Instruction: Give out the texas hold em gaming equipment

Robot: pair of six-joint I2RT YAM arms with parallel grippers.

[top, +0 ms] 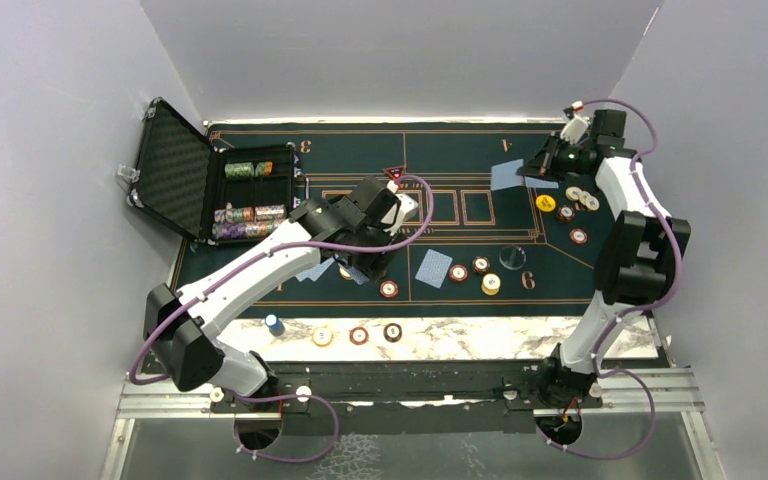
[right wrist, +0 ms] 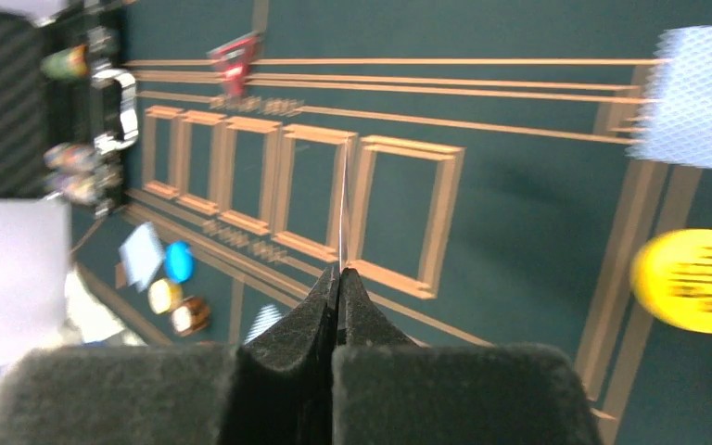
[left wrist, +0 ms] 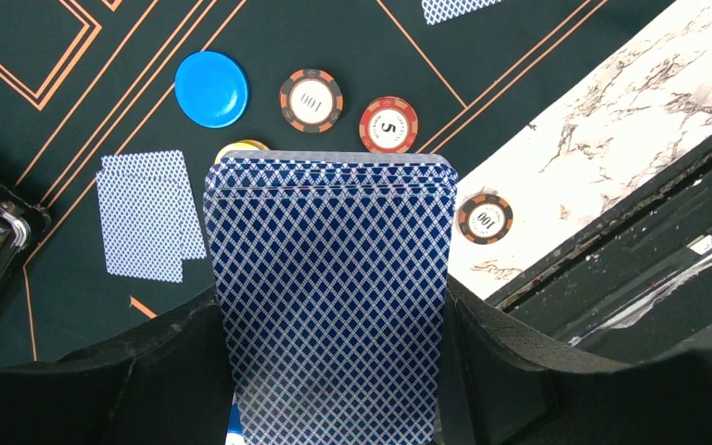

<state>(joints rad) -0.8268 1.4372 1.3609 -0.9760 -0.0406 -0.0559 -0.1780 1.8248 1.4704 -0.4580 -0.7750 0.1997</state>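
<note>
Left gripper (left wrist: 329, 320) clamped the deck (left wrist: 329, 232) as dealing stock; right gripper (right wrist: 338, 278), fingers together, pinched one card (right wrist: 344, 213) edge-on for dealing.

Even light, blurry right-wrist view

A marble-patterned table (top: 460, 340) is carrying a dark green felt mat (top: 360, 150) with orange lines, which is leaving a bare strip along the near edge. On that strip, a blue disc (top: 275, 324) and three round chips (top: 359, 335) are lying in a row. An open black case (top: 255, 200) is sitting at the mat's far left corner. A red triangular marker (top: 394, 173), a blue-backed card (top: 433, 268), a second card (top: 506, 174), a clear disc (top: 512, 257), a yellow disc (top: 546, 203) and scattered chips (top: 481, 264) are lying on the felt.
</note>
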